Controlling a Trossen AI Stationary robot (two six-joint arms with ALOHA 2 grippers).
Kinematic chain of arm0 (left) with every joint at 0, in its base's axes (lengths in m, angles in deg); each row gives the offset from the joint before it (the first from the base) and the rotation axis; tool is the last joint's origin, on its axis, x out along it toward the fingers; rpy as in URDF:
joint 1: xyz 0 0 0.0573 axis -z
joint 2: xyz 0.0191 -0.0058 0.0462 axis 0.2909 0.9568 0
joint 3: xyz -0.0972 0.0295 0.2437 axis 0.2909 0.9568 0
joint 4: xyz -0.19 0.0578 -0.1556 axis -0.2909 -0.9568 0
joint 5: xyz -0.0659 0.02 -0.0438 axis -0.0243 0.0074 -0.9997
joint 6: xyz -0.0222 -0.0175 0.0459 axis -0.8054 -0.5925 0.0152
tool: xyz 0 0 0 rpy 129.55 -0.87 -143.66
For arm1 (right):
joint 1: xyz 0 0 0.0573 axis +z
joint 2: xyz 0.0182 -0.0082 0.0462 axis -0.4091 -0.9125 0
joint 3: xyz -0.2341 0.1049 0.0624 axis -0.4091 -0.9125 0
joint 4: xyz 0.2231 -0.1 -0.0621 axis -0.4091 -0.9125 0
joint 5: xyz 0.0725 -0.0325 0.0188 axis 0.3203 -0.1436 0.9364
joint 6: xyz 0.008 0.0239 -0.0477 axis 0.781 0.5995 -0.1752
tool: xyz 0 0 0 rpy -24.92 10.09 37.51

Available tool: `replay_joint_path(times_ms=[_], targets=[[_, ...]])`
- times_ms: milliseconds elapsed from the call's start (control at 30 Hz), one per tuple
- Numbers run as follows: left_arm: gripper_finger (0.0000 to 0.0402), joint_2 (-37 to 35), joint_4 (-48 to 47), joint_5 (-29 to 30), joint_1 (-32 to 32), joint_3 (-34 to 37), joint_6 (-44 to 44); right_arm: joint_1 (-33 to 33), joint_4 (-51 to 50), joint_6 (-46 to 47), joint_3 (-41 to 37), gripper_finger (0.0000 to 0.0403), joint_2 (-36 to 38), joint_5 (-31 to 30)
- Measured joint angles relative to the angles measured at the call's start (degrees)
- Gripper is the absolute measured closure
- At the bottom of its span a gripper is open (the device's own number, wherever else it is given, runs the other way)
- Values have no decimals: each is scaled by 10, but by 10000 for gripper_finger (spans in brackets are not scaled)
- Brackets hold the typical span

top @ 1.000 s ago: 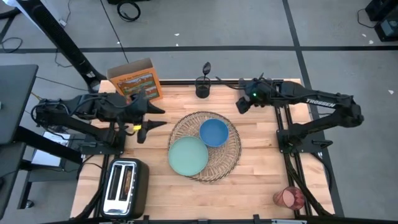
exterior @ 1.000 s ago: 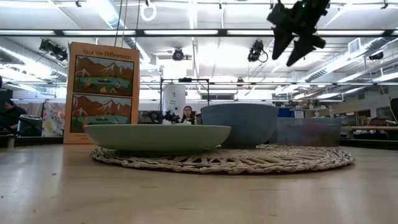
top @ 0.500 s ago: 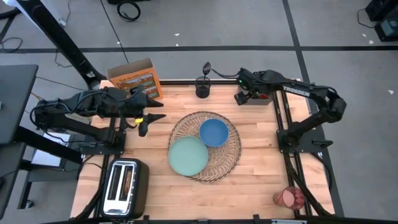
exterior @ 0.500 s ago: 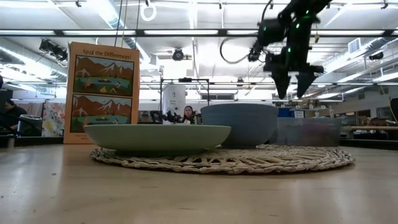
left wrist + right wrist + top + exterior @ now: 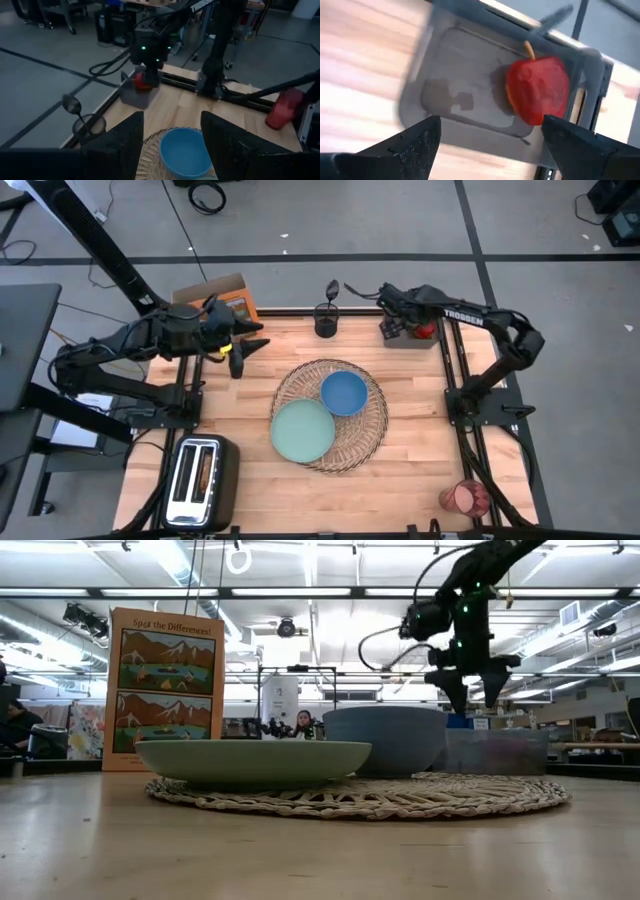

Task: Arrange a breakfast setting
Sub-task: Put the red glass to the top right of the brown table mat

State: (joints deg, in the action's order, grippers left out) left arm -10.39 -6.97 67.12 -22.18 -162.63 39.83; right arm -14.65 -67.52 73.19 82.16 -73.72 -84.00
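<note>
Right gripper point(image 5: 485, 145) hangs wide open and empty straight above the grey tray point(image 5: 465, 95), the red apple point(image 5: 538, 89) lying toward one o'clock ahead of its fingers, stem up, glossy, tucked in the tray's corner, far nearer this arm than the left.

I'm counting one of pretty much everything here: one wicker placemat point(image 5: 369, 427), one teal plate point(image 5: 302, 430), one blue bowl point(image 5: 344, 392), one red cup point(image 5: 463, 497) and one red apple point(image 5: 538, 89) sitting in one grey tray point(image 5: 460, 95). I'm also seeing one cereal box point(image 5: 165, 688), one toaster point(image 5: 200, 479), and one dark spoon point(image 5: 332, 288) standing in one dark holder point(image 5: 325, 320). And I'm working with two claws, left point(image 5: 244, 352) and right point(image 5: 392, 318).
</note>
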Motion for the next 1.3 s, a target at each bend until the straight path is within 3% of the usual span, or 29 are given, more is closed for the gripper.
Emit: replay_joint_path(times_ms=[133,233,433,733,1033,1300], targets=[[198,0,0,-2,-32,0,19,-4,4,5,0,56,25,-34],[198,0,0,-24,-56,0,40,-1,-13,-2,7,56,56,10],[198,0,1,-63,-75,0,121,104,-142,37,77,56,134,117],[198,0,27,-67,-65,0,148,364,-232,339,183,56,160,271],[198,0,19,-67,6,0,63,678,-227,654,185,56,104,292],[198,12,10,-67,95,7,-21,876,-169,845,185,56,4,360]])
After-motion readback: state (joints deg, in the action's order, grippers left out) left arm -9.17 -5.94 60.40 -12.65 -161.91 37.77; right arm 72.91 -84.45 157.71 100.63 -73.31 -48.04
